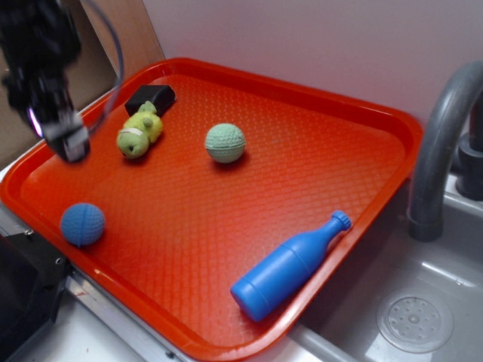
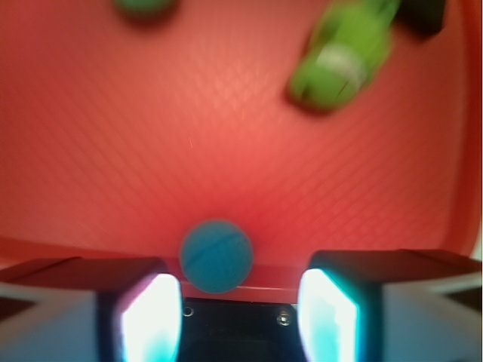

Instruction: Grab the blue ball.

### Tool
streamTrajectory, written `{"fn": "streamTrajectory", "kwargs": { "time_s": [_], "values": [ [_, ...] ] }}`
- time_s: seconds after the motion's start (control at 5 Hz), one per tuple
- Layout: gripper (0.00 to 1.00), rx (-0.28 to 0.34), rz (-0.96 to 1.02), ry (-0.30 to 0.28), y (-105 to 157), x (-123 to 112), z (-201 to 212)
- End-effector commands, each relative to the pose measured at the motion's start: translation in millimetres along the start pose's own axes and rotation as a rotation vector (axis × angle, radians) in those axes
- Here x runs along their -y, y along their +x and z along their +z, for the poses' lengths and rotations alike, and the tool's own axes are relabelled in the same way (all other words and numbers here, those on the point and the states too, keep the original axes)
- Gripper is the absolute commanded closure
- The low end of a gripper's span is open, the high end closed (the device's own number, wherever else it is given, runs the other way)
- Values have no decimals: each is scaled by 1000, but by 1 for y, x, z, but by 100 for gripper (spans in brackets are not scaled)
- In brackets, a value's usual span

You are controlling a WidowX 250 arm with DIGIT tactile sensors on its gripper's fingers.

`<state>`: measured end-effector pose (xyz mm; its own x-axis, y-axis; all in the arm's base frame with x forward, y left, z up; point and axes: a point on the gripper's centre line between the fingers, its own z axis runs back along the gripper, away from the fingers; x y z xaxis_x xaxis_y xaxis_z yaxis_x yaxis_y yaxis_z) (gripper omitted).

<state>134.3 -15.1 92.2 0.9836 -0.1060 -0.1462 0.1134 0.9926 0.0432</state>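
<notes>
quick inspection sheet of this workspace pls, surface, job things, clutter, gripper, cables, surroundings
surface: red tray, textured, on a counter
job's things: blue ball near the tray's front-left corner, untouched
clutter: green ball, green plush toy, black block, blue bottle lying on its side
grippers: gripper open, above the tray, blue ball between its fingers in the wrist view
cables: one looping by the arm
surroundings: faucet, sink to the right

Dimpled blue ball, pale green ball, textured red tray
</notes>
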Motion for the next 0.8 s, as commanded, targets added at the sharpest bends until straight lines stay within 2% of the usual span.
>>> {"fn": "streamTrajectory", "kwargs": {
  "time_s": [0.0,0.2,0.4,0.6],
  "values": [
    [0,95,-43,-63,0,28,-38],
    [0,144,-53,-96,0,39,-51],
    [0,121,-79,-41,-1,31,-63],
    [0,110,-52,47,-6,-4,-74]
  ]
}}
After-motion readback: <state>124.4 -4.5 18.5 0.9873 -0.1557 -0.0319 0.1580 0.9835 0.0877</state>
